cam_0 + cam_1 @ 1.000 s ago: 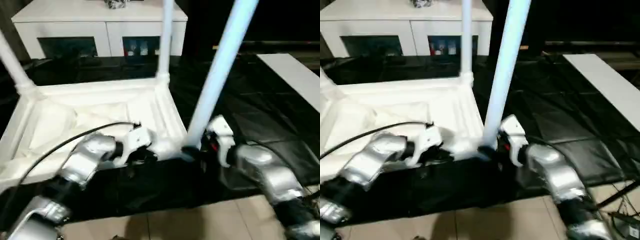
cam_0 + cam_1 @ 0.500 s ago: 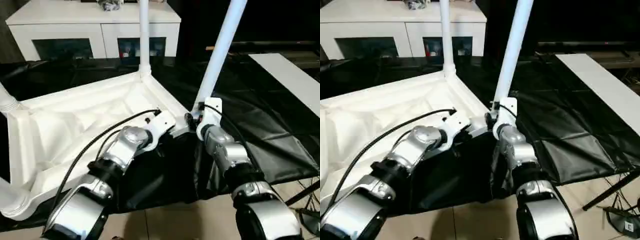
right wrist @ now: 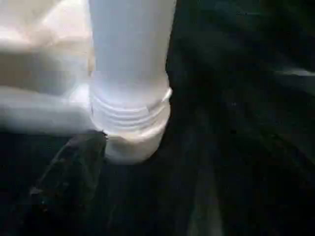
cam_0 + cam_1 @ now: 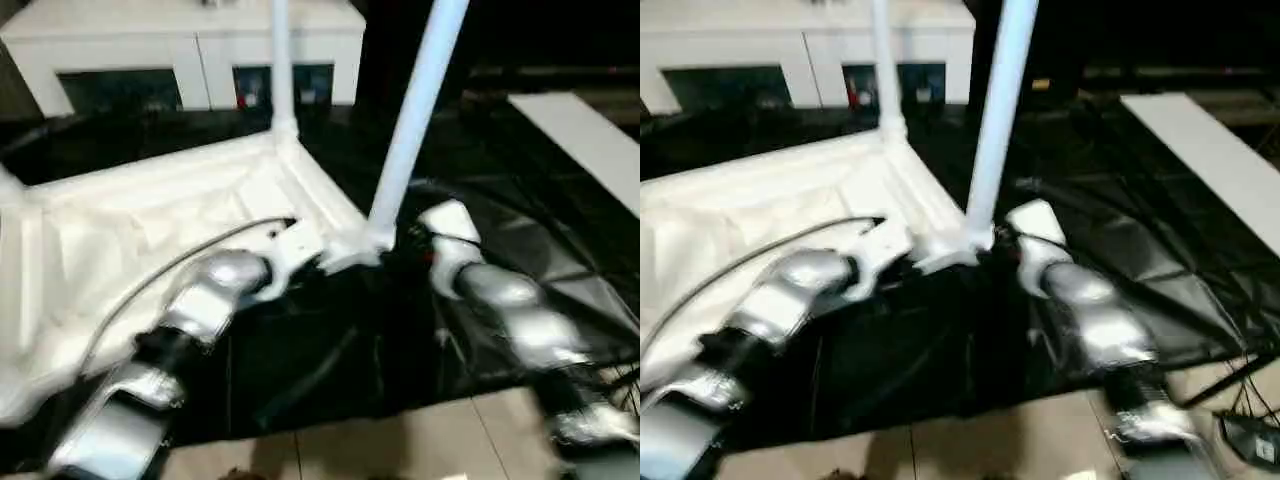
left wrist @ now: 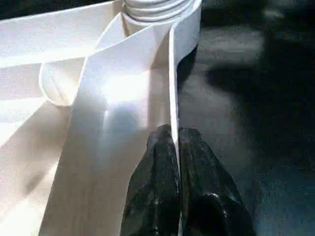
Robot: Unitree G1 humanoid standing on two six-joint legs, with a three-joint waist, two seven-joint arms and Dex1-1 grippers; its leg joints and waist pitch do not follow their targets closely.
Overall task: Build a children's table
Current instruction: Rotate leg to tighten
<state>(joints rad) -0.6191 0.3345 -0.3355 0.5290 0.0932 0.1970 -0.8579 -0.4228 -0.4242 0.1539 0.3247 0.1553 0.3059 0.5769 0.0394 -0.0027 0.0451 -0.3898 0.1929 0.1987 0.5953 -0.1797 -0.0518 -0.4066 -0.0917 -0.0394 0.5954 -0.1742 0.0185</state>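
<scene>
No writing can be read anywhere. The table top (image 4: pixel 150 230) lies upside down on black sheeting (image 4: pixel 330 350). The left gripper (image 5: pixel 173 147) is clamped on its side wall by the near corner socket (image 3: pixel 130 130), where a leg (image 4: pixel 410 125) stands. The right gripper (image 4: pixel 425 245), half a second ago at that leg, now sits just beside it; I cannot tell how its fingers stand.

Right pincer (image 4: pixel 415 243) now off near leg (image 4: pixel 410 130), just beside socket.
</scene>
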